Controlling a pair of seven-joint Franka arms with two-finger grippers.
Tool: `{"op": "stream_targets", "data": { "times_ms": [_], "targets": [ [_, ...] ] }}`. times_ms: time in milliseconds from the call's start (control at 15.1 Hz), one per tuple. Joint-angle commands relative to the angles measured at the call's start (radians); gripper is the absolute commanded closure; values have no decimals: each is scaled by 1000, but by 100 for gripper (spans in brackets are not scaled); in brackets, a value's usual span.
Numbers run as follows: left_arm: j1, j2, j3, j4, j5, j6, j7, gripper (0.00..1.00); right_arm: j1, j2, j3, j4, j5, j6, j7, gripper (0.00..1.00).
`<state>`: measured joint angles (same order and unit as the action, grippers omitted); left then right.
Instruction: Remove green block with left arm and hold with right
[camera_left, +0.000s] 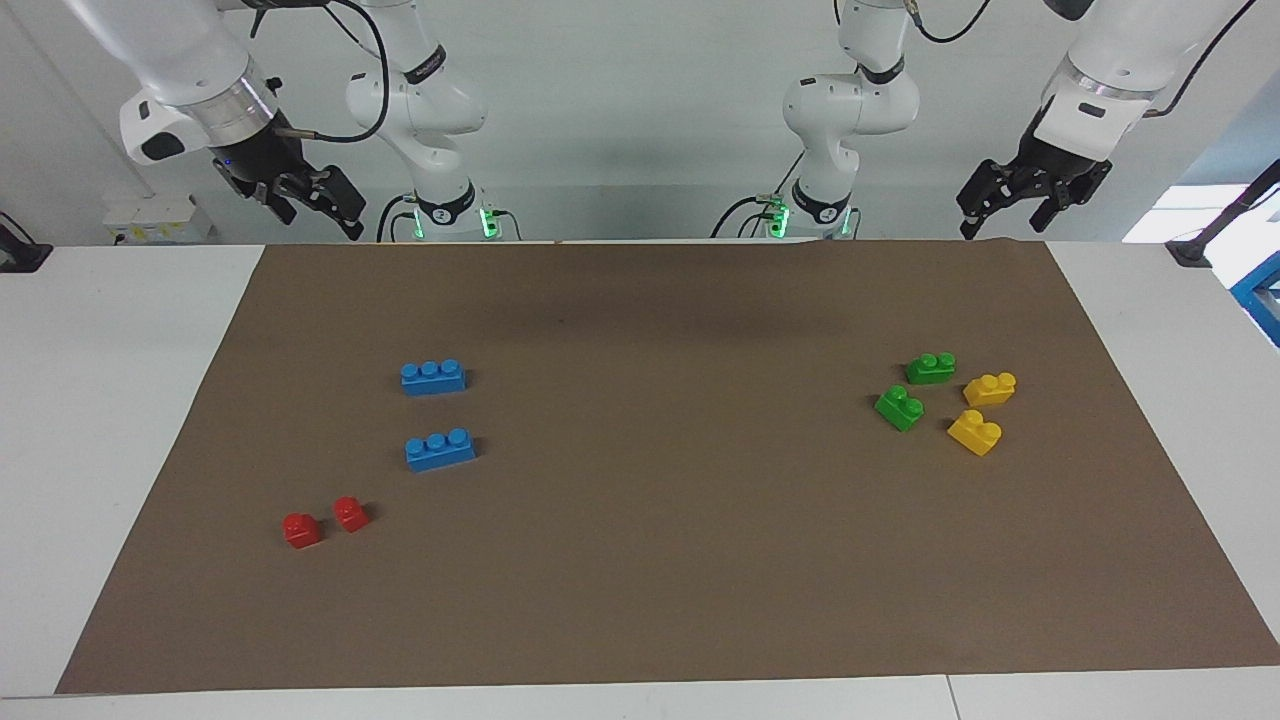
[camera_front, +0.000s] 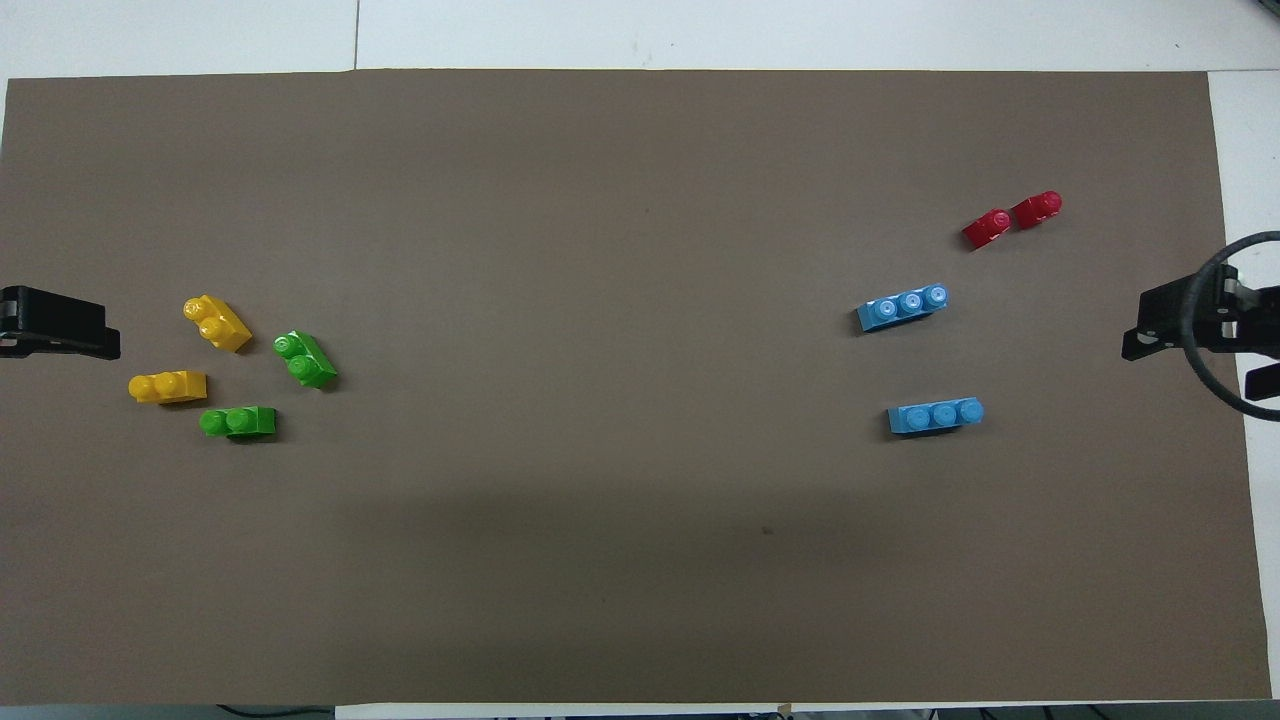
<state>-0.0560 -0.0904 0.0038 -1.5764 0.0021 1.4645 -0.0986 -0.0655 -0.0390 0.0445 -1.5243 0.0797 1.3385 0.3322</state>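
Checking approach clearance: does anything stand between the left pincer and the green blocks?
The yellow blocks do. The left pincer hangs open above the mat's edge, with the yellow blocks between it and the two green blocks. The yellow blocks lie close beside them, toward the table's end.
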Motion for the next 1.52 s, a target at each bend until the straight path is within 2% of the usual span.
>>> {"op": "stream_targets", "data": {
  "times_ms": [0, 66, 132, 1058, 1190, 1455],
  "targets": [
    [15, -11, -8, -7, -16, 10, 13, 0, 97, 24, -88, 24, -35, -19, -29, 0],
    [13, -11, -8, -5, -16, 11, 13, 0, 122, 24, -130, 26, -34, -19, -29, 0],
    [13, -9, -8, -5, -16, 11, 13, 0, 122, 24, -133, 27, -32, -19, -29, 0],
    [8, -11, -8, -5, -16, 14, 13, 0, 116, 27, -132, 39, -89, -10, -32, 0],
    [8, -9, -8, -5, -16, 14, 13, 0, 115, 43, -133, 76, -83, -5, -30, 0],
    [7, -9, -10, -5, -16, 14, 13, 0, 115, 45, -133, 82, -83, 14, -30, 0]
  ]
}}
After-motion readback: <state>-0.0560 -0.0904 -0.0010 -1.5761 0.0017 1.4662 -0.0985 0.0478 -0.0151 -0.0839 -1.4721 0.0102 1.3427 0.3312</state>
